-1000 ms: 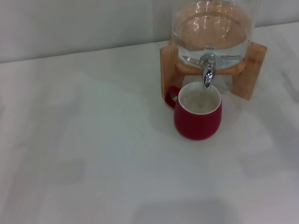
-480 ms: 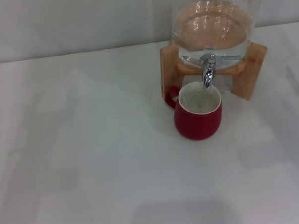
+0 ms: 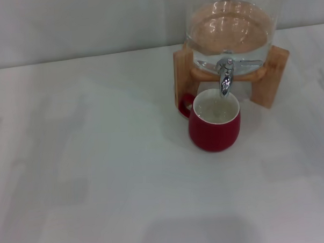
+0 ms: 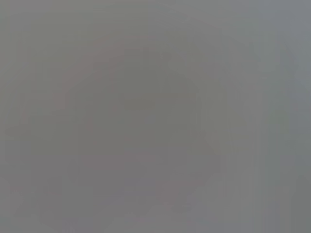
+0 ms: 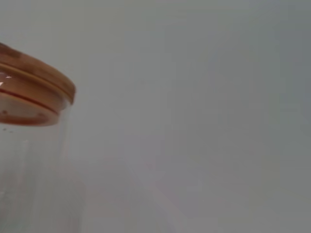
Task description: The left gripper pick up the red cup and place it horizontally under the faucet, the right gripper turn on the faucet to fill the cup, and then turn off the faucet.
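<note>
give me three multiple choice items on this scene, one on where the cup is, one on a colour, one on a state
1. Where does the red cup stand?
A. under the faucet spout
B. at the table's far left edge
C. on top of the glass dispenser

2. What colour is the inside of the cup?
A. black
B. white
C. blue

3. How is the cup posed on the table?
A. lying on its side
B. upside down
C. upright, mouth up

Answers:
1. A, the head view shows the spout pointing down into the cup's mouth, in front of the wooden stand.
2. B, the inner wall looks pale white against the red outside.
3. C, its open mouth faces up and its base sits on the table.

Neither the left nor the right tool shows in any view.
</note>
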`<state>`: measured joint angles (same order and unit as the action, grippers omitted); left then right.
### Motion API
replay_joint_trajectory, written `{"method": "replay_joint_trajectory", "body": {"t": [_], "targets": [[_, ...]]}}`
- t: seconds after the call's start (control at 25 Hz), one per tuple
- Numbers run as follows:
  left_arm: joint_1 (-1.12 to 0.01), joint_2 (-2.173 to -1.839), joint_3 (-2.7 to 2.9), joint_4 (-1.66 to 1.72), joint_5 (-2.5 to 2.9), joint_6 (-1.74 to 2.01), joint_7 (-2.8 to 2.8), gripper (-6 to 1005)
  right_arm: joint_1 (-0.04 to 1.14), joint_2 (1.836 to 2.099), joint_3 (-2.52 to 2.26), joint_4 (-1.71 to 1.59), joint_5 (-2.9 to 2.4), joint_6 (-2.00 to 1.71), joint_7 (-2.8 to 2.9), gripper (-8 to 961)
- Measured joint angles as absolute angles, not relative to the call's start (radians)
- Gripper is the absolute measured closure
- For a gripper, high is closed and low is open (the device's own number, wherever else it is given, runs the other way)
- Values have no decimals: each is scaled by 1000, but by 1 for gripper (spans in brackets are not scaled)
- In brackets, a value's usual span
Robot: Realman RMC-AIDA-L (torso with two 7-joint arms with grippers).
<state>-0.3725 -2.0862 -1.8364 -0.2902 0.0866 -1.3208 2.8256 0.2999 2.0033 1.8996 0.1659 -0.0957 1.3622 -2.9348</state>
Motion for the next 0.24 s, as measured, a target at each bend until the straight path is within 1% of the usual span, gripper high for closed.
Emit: {"method": "replay_joint_trajectory", "body": {"t": [0.24], "targets": [[-373,-2086,-1836,-289,89,-1321,2826,111,299,2003,1904,163,-95,1362,-2933,336]]}}
